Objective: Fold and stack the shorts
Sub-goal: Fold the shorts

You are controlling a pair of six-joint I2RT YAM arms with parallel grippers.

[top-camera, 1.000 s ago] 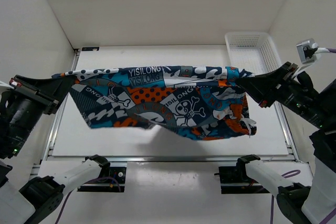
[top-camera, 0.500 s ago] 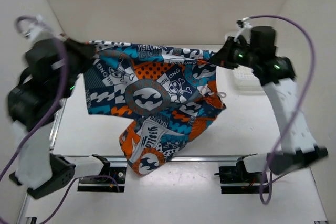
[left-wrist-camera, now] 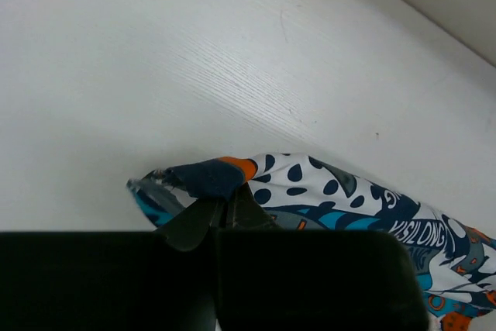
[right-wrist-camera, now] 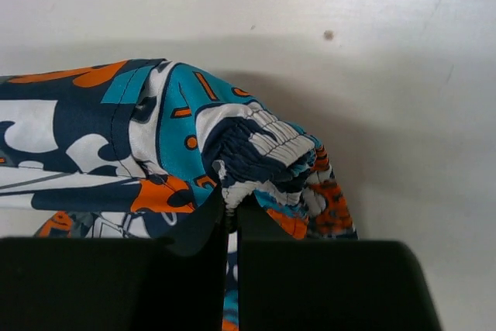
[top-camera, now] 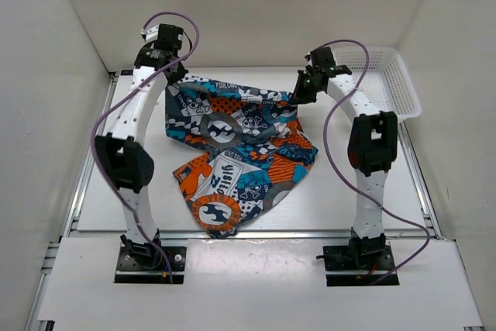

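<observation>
The shorts [top-camera: 232, 141] lie spread on the table [top-camera: 372, 184], from centre out toward 12 o'clock, w/ one leg trailing to approx 6-7 o'clock near the front rail. The far edge runs btwn the two arms. The left gripper [top-camera: 173, 87], at approx 11 o'clock, has its jaws pinched together on a navy/orange corner of the cloth. The right gripper [top-camera: 301, 94], at approx 1 o'clock, is clamped on a bunched bit of the waistband. Whether the held edge touches the table or hangs just above it can't be told.

Handling, as a judgement: light, limp cloth w/ no stiffness, so it prob. sags, creases and doubles over itself wherever unsupported, as the rumpled folds around 3-4 o'clock suggest. Not fragile. The weave looks thin and smooth, maybe a bit slippery, so a shallow pinch on a single layer could slide out. Best holds are prob. the thick parts: the gathered elastic waistband, ribbed and puckered in the right wrist view, and the stitched hems or corners.

Materials: busy print of teal, orange, white, grey and navy w/ skulls, dots and lettering. The table is matt white w/ faint grain. A white plastic mesh basket [top-camera: 387, 75], rectangular, sits at approx 2 o'clock, apart from the cloth.
</observation>
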